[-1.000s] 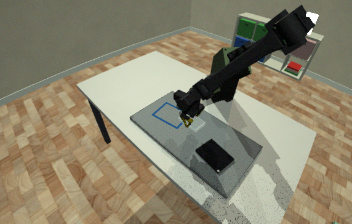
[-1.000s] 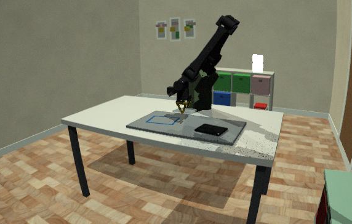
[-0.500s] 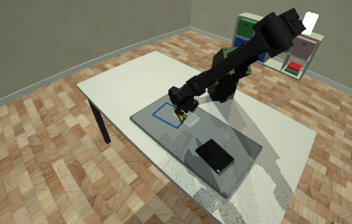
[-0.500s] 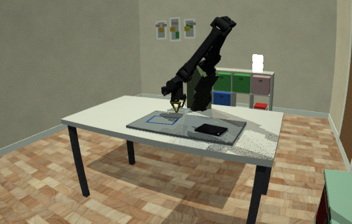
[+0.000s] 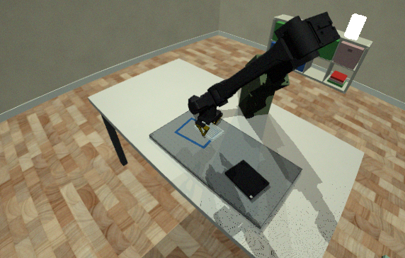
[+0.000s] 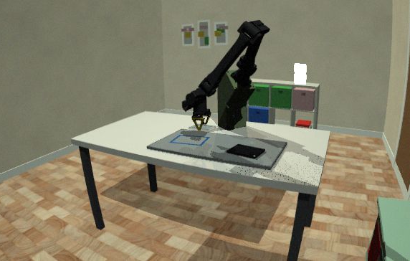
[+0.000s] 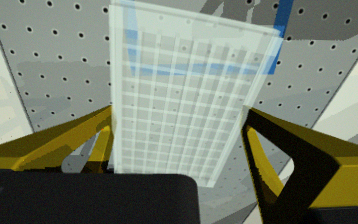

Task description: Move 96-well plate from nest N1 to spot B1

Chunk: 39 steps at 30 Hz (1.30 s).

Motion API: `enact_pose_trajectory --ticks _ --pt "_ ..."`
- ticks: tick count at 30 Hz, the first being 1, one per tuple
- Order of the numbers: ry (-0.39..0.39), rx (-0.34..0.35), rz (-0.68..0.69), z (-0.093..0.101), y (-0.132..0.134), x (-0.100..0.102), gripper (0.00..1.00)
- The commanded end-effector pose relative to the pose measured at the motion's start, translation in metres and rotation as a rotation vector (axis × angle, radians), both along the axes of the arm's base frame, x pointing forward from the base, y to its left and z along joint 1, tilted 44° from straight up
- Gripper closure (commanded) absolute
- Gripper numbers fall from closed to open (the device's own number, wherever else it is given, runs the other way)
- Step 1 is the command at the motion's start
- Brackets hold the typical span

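My gripper [image 5: 204, 130] is shut on the clear 96-well plate [image 5: 210, 130] and holds it above the grey deck [image 5: 221, 164], over the near right part of the blue taped outline B1 [image 5: 192, 132]. In the wrist view the plate [image 7: 182, 102] sits between the yellow fingers, with blue tape [image 7: 280, 30] showing past and through its far end. In the exterior view the gripper [image 6: 200, 122] hangs clear above the outline [image 6: 189, 140]. The black plate nest N1 [image 5: 246, 178] lies empty at the deck's near right.
The deck lies on a white table [image 6: 203, 143]. The green arm base [image 6: 232, 104] stands behind the deck. A shelf with coloured bins [image 6: 283, 102] stands against the far wall.
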<state>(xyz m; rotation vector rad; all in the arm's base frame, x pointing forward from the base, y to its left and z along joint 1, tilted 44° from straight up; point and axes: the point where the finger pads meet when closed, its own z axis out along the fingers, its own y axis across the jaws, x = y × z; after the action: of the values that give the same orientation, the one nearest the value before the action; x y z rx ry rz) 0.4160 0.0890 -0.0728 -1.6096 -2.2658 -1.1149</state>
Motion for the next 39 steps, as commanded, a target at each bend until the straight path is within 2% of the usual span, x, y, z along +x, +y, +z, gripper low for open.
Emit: enact_pose_trajectory --ticks 1,10,12,13,14,27,29,30,32,34,39 --pt "-0.009 -0.008 -0.006 -0.007 -0.018 0.005 1.00" --pt "-0.010 -0.007 -0.007 -0.026 -0.041 0.010 1.00" --pt "-0.010 -0.007 -0.007 -0.026 -0.041 0.010 1.00" --pt "-0.010 -0.007 0.018 -0.029 -0.033 0.009 1.00" --pt "-0.010 -0.007 -0.007 -0.031 -0.046 0.011 1.00" --pt "-0.012 -0.007 -0.009 -0.059 -0.080 0.018 1.00" --pt "-0.012 -0.007 -0.009 -0.059 -0.080 0.018 1.00" --pt "-0.022 -0.010 0.028 -0.055 -0.065 0.018 1.00" --pt "-0.034 -0.013 0.028 -0.049 -0.065 0.020 1.00" --pt "-0.024 -0.012 0.001 -0.055 -0.073 0.019 1.00" --pt "-0.024 -0.012 0.001 -0.055 -0.074 0.019 1.00"
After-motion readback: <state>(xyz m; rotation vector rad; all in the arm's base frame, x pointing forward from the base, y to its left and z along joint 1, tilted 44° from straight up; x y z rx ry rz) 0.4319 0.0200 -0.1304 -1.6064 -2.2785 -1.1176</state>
